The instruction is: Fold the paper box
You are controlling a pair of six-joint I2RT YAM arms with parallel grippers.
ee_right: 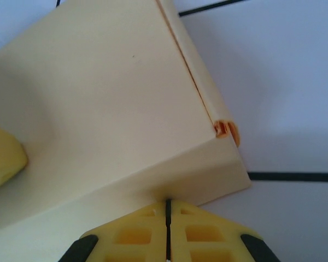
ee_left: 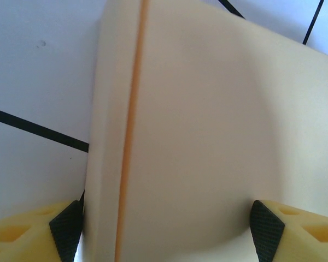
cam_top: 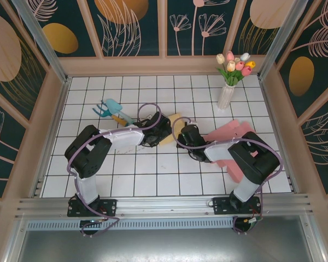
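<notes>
On the white tiled table I see the cream paper box mid-table between both arms, with the left gripper clamped wide across its sides and the right gripper pinched closed on nothing, tips against the box's edge.

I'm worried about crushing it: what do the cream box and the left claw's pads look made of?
Cream box: matte paperboard, apparently, given its soft fold and orange-edged seam. Left claw pads: black, finely textured, probably rubber, on yellow fingers that look like moulded plastic.
</notes>
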